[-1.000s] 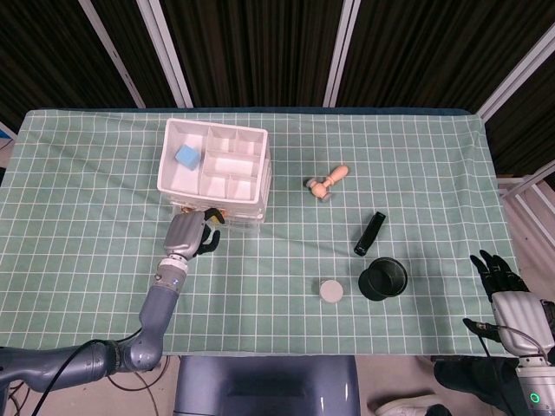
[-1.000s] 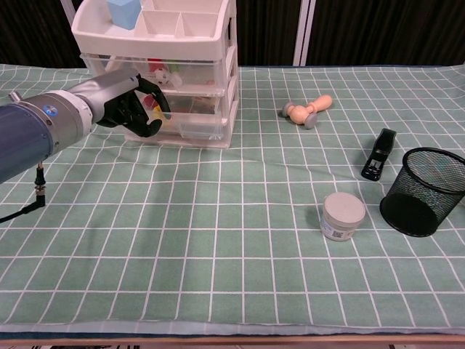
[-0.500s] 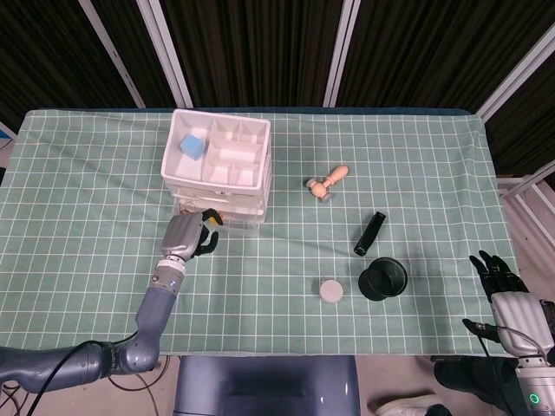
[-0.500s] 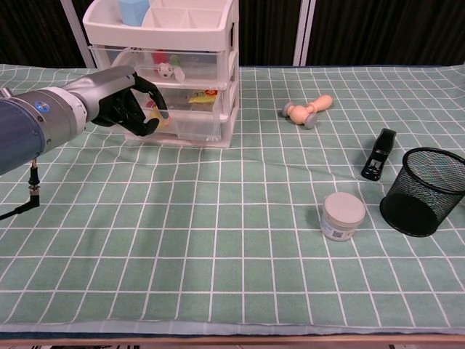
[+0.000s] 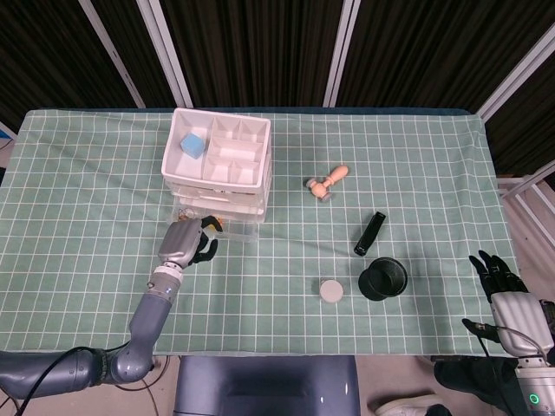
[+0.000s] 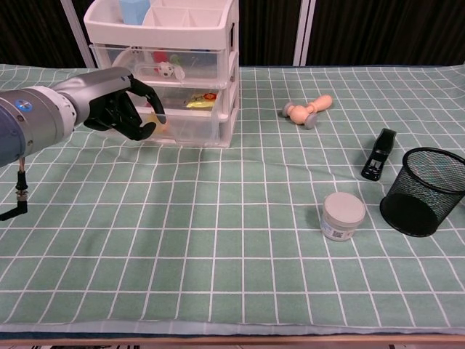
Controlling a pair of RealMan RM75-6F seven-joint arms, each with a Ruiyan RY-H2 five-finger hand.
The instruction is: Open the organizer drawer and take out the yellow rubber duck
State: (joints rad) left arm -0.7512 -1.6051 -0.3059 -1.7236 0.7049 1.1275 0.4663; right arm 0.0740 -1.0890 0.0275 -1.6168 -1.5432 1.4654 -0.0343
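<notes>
The white organizer (image 5: 218,165) (image 6: 227,43) stands at the back left with three clear drawers. My left hand (image 5: 186,243) (image 6: 116,109) is at the left front of the bottom drawer (image 5: 234,227) (image 6: 192,125), fingers curled on its front edge. A small yellow and orange shape, probably the rubber duck (image 5: 214,227) (image 6: 160,121), shows just behind the fingertips, mostly hidden by the hand. The middle drawer holds a yellow and red item (image 6: 200,100). My right hand (image 5: 501,282) hangs off the table's front right corner, fingers spread and holding nothing.
A blue cube (image 5: 189,146) (image 6: 133,10) lies in the organizer's top tray. To the right lie a wooden mallet (image 5: 328,183) (image 6: 309,110), a black stapler (image 5: 370,233) (image 6: 378,153), a black mesh cup (image 5: 383,279) (image 6: 422,193) and a small white jar (image 5: 330,291) (image 6: 342,216).
The organizer was tipped toward me a second ago and now stands level. My left hand has drawn back toward me at the bottom drawer. The right hand has not moved.
</notes>
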